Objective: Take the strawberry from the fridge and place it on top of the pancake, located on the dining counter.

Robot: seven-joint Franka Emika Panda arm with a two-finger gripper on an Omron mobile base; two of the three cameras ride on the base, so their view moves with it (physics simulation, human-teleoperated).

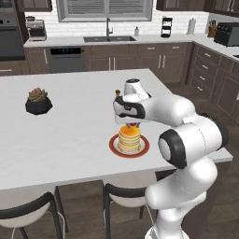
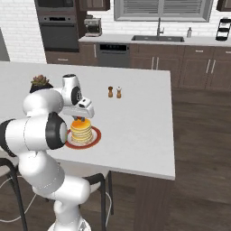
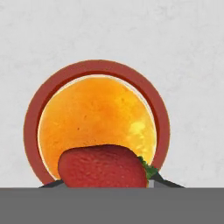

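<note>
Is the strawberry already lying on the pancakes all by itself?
No, the strawberry is held in the gripper above the pancake in the hand view.

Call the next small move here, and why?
Probably ease straight down a touch, then open the pincer. The hand view shows the strawberry gripped between the fingertips, directly over the pancake and its red-rimmed plate. Both base views put the hand just above the stack on the dining counter, so little descent looks needed; how much gap remains I can't tell.
</note>
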